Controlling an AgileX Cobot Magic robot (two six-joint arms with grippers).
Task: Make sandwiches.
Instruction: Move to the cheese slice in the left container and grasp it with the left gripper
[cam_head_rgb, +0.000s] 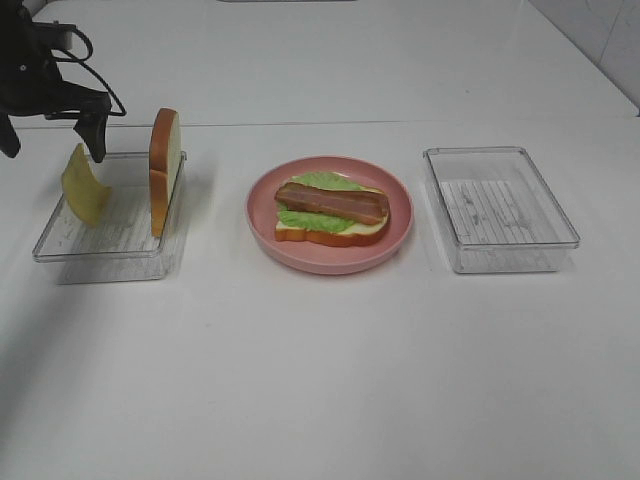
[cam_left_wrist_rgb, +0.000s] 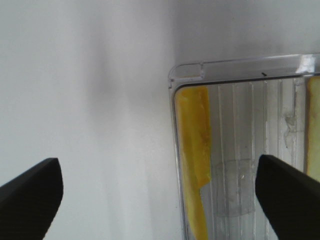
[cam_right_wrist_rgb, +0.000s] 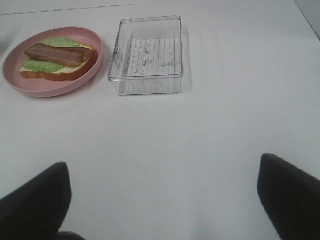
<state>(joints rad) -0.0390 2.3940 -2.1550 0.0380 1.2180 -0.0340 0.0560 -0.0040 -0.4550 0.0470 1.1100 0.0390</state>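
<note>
Pink and round, the plate (cam_head_rgb: 330, 268) sits between two clear containers in the high view. It carries the half-built sandwich (cam_head_rgb: 330, 212): bread slice (cam_head_rgb: 345, 236), lettuce leaf (cam_head_rgb: 325, 182), meat strips (cam_head_rgb: 332, 203). The cheese slice (cam_head_rgb: 85, 185) leans in the left container (cam_head_rgb: 100, 265), near the upright second bread slice (cam_head_rgb: 164, 170), with the left gripper (cam_head_rgb: 53, 140) hovering above.

From the left wrist, its fingers stand wide apart and empty, straddling both cheese and container wall. Cheese is probably the next layer. The gripper should shift inward so only cheese lies between the fingers, then pinch near the top edge and lift straight up.

From the right wrist, the right gripper (cam_right_wrist_rgb: 162, 167) is spread and empty, well apart from the plate.
</note>
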